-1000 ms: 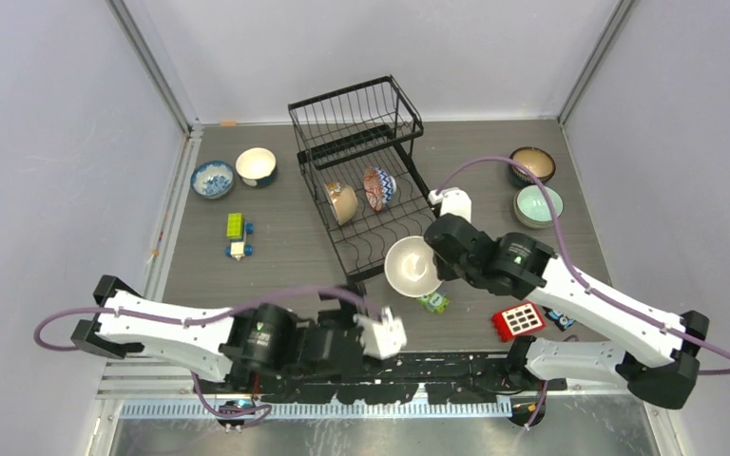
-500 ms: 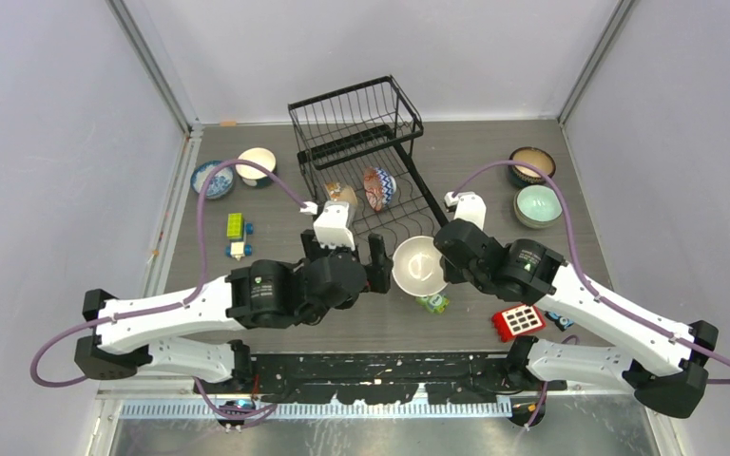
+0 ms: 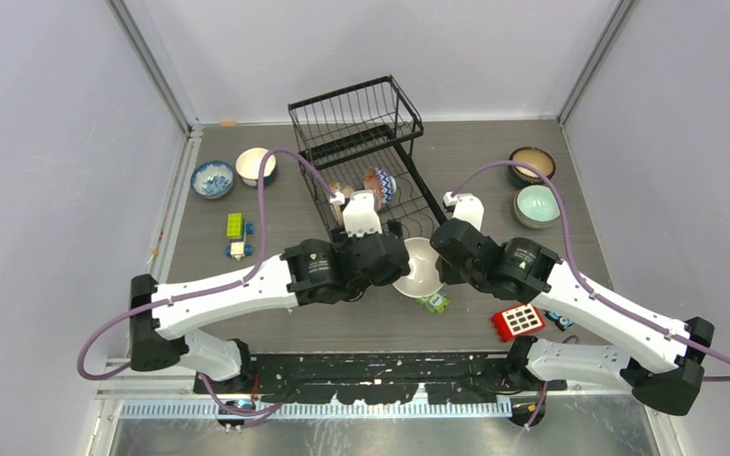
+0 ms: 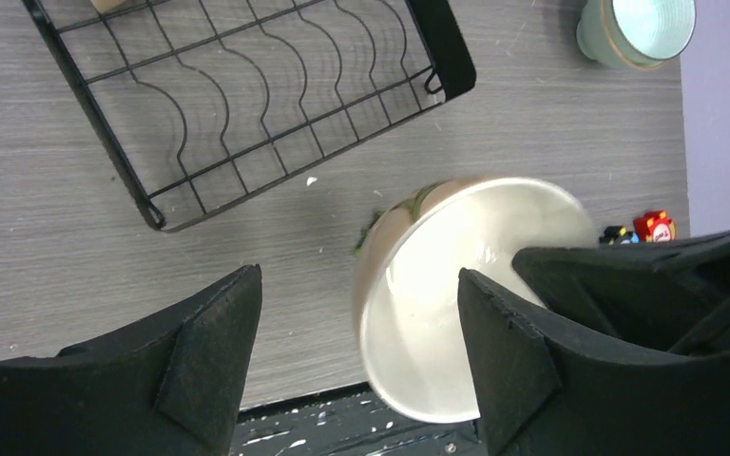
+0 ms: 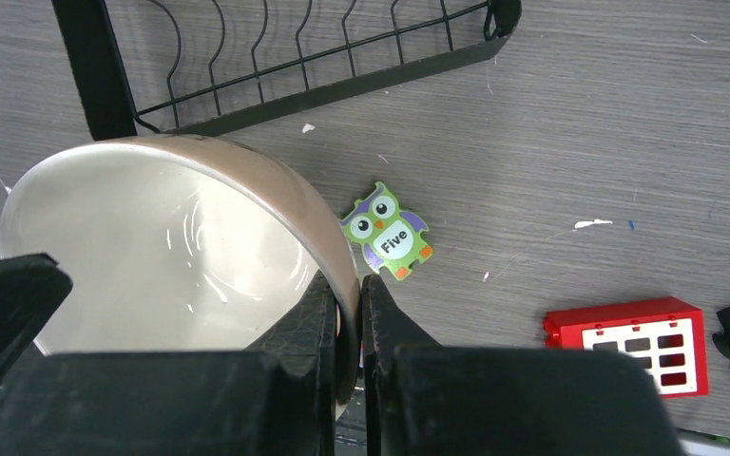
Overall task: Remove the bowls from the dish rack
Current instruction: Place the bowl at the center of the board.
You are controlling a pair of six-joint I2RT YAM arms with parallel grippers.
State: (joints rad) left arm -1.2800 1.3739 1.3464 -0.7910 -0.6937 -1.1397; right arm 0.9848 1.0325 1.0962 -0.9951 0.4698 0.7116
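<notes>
A cream bowl with a tan outside (image 3: 422,270) (image 4: 456,313) (image 5: 152,256) hangs tilted just off the dish rack's (image 3: 356,123) front corner. My right gripper (image 3: 440,261) (image 5: 349,285) is shut on its rim. My left gripper (image 3: 401,266) (image 4: 356,294) stands open astride the opposite rim, one finger inside the bowl and one outside, with a gap to the outer wall. On the rack's lower tray (image 4: 247,95) a reddish patterned bowl (image 3: 377,187) stands on edge. A tan bowl (image 3: 338,193) beside it is mostly hidden by my left wrist.
On the table stand a blue-patterned bowl (image 3: 213,178) and a cream bowl (image 3: 256,165) at the back left, and a dark brown bowl (image 3: 532,163) and a mint bowl (image 3: 539,204) at the back right. Toy blocks lie about: an owl (image 5: 387,231), a red one (image 5: 627,347), a green one (image 3: 235,225).
My left arm has swung from the near edge up to the held bowl, and its jaws have narrowed a little. The right gripper and its bowl have barely shifted.
</notes>
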